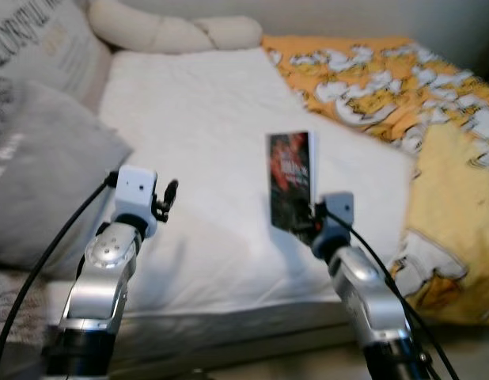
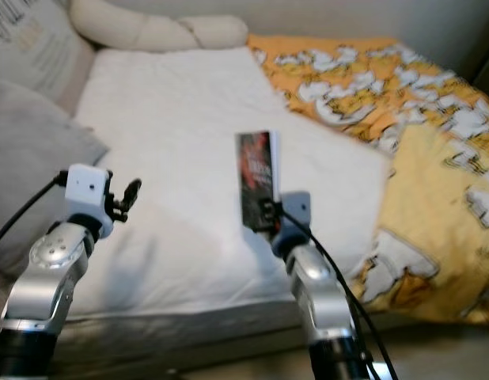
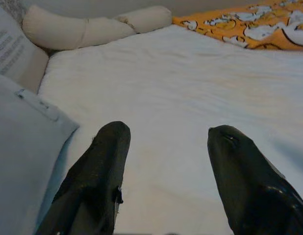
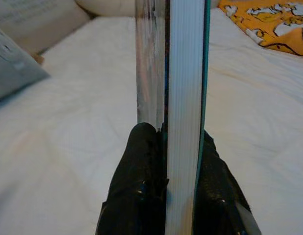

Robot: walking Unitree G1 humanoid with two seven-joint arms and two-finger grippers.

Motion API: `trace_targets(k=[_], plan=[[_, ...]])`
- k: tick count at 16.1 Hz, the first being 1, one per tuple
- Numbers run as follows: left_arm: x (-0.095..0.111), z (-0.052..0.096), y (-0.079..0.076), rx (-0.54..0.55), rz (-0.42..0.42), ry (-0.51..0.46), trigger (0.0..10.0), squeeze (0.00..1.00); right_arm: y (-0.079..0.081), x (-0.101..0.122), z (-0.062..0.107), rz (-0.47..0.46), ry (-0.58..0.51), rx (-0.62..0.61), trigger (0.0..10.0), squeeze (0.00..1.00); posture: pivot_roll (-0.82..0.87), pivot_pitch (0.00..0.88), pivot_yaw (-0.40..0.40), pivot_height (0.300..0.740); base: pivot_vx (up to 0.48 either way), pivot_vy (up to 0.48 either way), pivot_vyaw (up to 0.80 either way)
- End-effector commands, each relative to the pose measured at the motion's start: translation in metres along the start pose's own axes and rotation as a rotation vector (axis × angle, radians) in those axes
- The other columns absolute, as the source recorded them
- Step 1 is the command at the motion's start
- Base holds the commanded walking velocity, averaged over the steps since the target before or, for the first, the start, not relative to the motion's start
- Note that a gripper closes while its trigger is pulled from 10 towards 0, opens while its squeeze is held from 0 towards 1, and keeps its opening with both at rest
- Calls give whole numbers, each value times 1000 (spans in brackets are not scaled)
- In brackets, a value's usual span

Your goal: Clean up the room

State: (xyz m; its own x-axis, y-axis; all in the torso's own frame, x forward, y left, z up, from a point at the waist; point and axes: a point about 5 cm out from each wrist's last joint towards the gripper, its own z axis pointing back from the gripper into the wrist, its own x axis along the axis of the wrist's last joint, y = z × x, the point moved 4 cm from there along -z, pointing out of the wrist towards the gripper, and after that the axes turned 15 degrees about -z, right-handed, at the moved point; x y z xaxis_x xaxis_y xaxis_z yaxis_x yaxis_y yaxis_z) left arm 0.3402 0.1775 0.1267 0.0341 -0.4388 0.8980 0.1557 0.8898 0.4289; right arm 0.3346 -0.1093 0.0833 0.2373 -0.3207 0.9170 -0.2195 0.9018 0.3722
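Observation:
A paperback book with a dark red cover stands upright above the white bed sheet, held at its lower edge. My right gripper is shut on it; in the right wrist view its page edge rises between the two black fingers. My left gripper hovers over the sheet to the book's left, and its fingers stand open with nothing between them.
A grey pillow lies at the left, with a printed cushion behind it. A cream bolster runs along the bed's far end. An orange and yellow patterned blanket covers the right side.

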Motion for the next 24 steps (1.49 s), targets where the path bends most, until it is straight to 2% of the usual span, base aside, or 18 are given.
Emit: trace_targets(k=[1, 12, 16, 24], plan=[[2, -2, -7, -19, -4, -3, 10000, 0, -10, 13, 3, 0, -45, -25, 10000, 0, 100, 0, -31, 740, 0, 0, 0], [7, -4, -6, -18, 17, -33, 10000, 0, -11, 15, 2, -27, -57, -34, 10000, 0, 103, 0, -33, 740, 0, 0, 0], [8, -4, -6, -20, 22, -39, 10000, 0, -7, 14, 1, 42, -42, -5, 10000, 0, 103, 0, -33, 740, 198, 0, 0], [8, -4, -5, -17, 25, -41, 10000, 0, -3, 9, 1, 82, -18, 20, 10000, 0, 106, 0, -33, 740, 283, 0, 800]])
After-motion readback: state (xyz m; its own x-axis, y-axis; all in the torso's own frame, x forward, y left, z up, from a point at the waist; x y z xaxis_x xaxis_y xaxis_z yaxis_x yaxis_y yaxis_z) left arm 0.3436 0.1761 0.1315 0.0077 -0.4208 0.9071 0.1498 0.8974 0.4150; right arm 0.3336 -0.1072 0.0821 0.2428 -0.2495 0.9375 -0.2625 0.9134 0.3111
